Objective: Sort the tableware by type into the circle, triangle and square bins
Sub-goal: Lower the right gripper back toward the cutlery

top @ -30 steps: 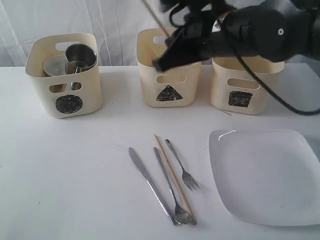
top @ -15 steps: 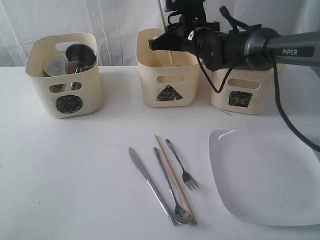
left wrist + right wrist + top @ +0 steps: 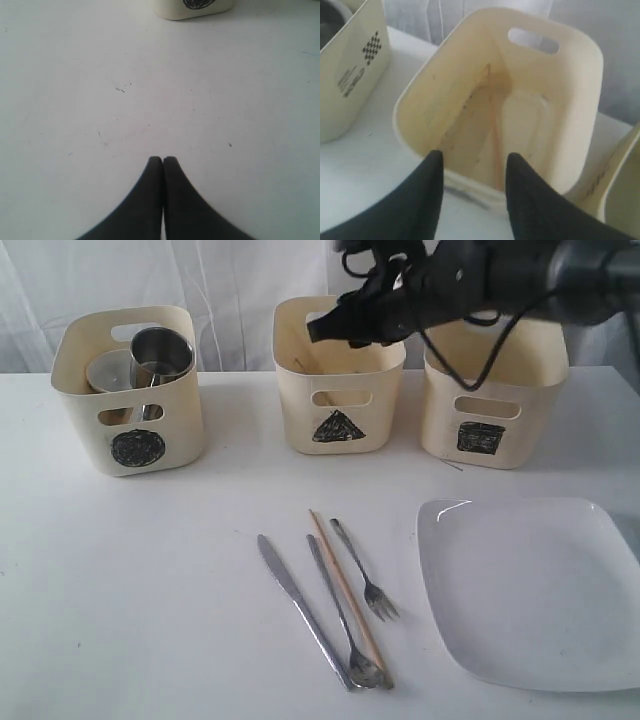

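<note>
Right pincer (image 3: 472, 172) hangs partly open, empty, over the triangle bin (image 3: 565, 115) at 12 o'clock. Left pincer (image 3: 163, 160) is closed on nothing above bare surface (image 3: 150, 75). Knife (image 3: 298, 608), spoon (image 3: 338, 612), chopstick (image 3: 349, 596) and fork (image 3: 362, 575) lie at 6 o'clock, plate (image 3: 530, 590) at 4, mug (image 3: 160, 350) in the circle bin (image 3: 165, 430) at 10.

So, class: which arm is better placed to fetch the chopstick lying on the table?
Probably right. The right claw is open over the triangle bin, which stands just beyond the chopstick; the left claw is shut over bare table.
</note>
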`<state>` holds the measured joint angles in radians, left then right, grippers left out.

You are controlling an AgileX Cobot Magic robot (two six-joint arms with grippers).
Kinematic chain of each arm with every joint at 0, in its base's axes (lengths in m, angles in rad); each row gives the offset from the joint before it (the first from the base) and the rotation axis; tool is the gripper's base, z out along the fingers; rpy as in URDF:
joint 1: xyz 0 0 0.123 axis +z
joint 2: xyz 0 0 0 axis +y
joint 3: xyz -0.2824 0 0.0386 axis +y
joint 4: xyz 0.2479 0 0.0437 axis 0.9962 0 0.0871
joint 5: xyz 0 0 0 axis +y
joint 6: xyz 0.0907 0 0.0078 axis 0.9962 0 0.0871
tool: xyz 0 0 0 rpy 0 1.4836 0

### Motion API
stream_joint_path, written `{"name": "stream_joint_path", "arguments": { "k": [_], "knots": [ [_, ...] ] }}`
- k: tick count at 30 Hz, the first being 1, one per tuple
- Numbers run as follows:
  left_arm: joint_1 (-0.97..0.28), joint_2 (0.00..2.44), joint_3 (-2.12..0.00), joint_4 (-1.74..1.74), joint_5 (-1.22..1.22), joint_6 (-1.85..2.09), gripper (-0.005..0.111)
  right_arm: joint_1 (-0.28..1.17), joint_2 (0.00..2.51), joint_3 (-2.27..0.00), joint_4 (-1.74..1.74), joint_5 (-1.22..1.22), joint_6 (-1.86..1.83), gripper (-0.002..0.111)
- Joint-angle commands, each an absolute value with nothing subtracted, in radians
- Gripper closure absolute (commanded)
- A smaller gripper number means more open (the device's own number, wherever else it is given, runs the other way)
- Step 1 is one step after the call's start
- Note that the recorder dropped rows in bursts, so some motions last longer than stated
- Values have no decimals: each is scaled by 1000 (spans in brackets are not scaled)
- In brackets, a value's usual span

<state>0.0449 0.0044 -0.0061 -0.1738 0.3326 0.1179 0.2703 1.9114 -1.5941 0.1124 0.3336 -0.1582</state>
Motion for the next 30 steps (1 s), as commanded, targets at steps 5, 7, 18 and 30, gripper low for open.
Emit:
{"name": "stream_joint_path", "arguments": {
  "k": [5,7,18,30],
  "knots": [
    [48,0,0,-184,343,111,107,337,1773,-1588,413,1176,-160,82],
    [48,0,0,-184,343,111,107,378,1787,-1552,454,1221,-178,85],
    [48,0,0,-184,343,111,107,707,1797,-1235,124,851,90,108],
    [48,0,0,-184,343,111,107,707,1906,-1235,46,693,-25,58]
  ]
}}
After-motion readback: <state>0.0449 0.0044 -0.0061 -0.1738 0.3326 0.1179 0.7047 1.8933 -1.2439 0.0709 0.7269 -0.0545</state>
